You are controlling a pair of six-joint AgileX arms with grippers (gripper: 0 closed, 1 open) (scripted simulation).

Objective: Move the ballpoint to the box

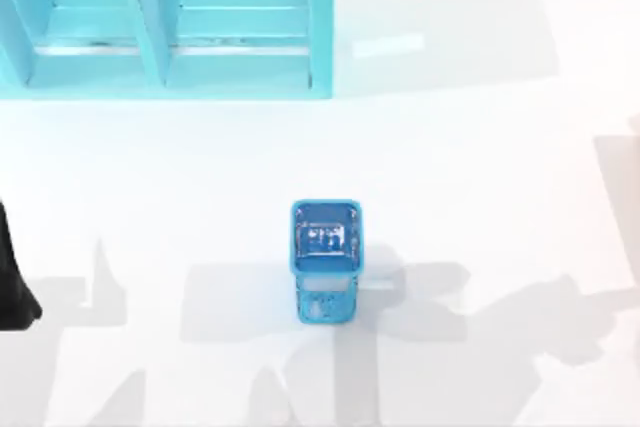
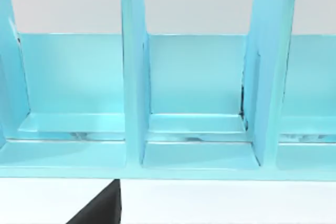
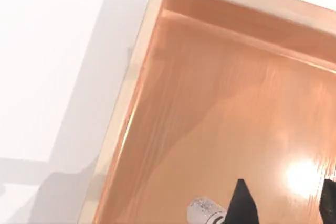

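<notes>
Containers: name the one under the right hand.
The orange box: the right hand hovers over its floor, beside the ballpoint. Blue bin sits mid-table, cyan rack back left; left arm parked left.

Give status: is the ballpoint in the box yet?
Done: the ballpoint, silver end showing, sits over the floor of the copper box, beside the right arm's jaws. In hand: can't tell whether it's gripped or already lying there. Left: release if held, then withdraw. Left arm is parked at the table's left edge.
</notes>
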